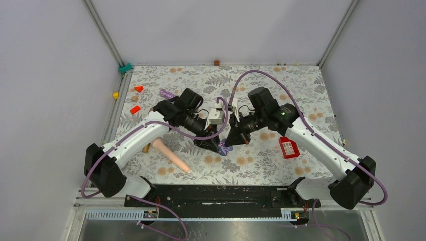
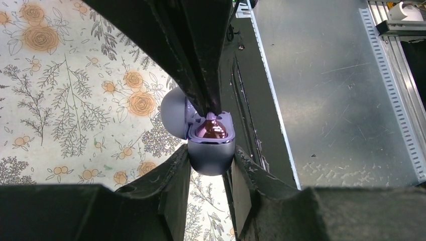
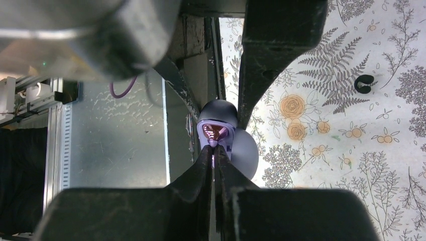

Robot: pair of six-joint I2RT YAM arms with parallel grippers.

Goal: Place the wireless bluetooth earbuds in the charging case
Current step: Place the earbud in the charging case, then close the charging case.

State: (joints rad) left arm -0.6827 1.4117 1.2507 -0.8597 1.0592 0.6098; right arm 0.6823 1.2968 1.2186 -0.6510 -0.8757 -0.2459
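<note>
The lilac charging case (image 2: 211, 159) is held off the table between my left gripper's (image 2: 211, 153) two fingers, its lid (image 2: 173, 113) swung open to the side. A glossy purple earbud (image 2: 214, 130) sits in the case's opening. My right gripper (image 3: 215, 150) is shut on the pale tip of this earbud (image 3: 213, 134) and comes at the case (image 3: 219, 111) from the opposite side. In the top view both grippers meet over the case (image 1: 226, 149) near the table's front middle. No other earbud shows.
A red box (image 1: 289, 147) lies right of the grippers. A beige microphone-shaped object (image 1: 171, 155) lies at the left front. Red blocks (image 1: 134, 110), a purple piece (image 1: 167, 94) and a yellow cube (image 1: 115, 95) sit far left. A black clip (image 3: 363, 84) lies on the cloth.
</note>
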